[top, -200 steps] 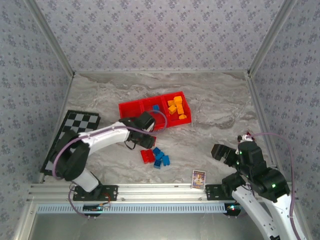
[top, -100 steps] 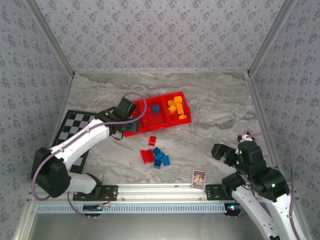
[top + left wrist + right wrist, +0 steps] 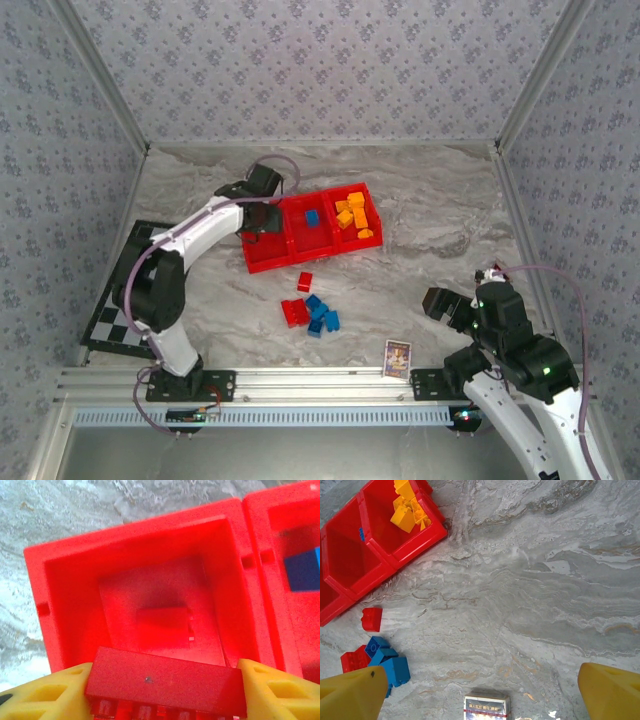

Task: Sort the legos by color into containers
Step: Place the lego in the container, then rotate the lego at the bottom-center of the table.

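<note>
Moved since a second ago: the left arm, swung from the loose pile at mid-frame up to the tray's left end.

Left claw (image 3: 165,692): yellow fingers (image 3: 45,695) clamped on the two ends of a long red brick (image 3: 165,680), held level above the left compartment (image 3: 65,595).
- On that compartment's floor, beneath the held piece: a second red brick (image 3: 162,625), lying flat.
- Next compartment, right edge of the wrist frame: a blue brick (image 3: 302,570), partly cut off.

Top view:
- The red tray (image 3: 265,262) lies slanted at centre frame, its right end higher in the frame. The left arm's wrist covers part of the tray's left end.
- Right compartment: a heap of orange-yellow bricks (image 3: 352,215).
- Loose on the desk (image 3: 430,220) below the tray: a single red brick (image 3: 305,281).
- Lower still: a flat red piece (image 3: 294,312) touching a cluster of blue bricks (image 3: 322,316).
- Lower centre-right, near the rail: a picture card (image 3: 397,357).
- Left side: a checkered board (image 3: 160,240), with the left arm crossing over it.

Right claw (image 3: 480,692): jaws spread wide, nothing between them. It hangs over bare desk at the lower right of the top view, well apart from the tray and the loose pile.
</note>
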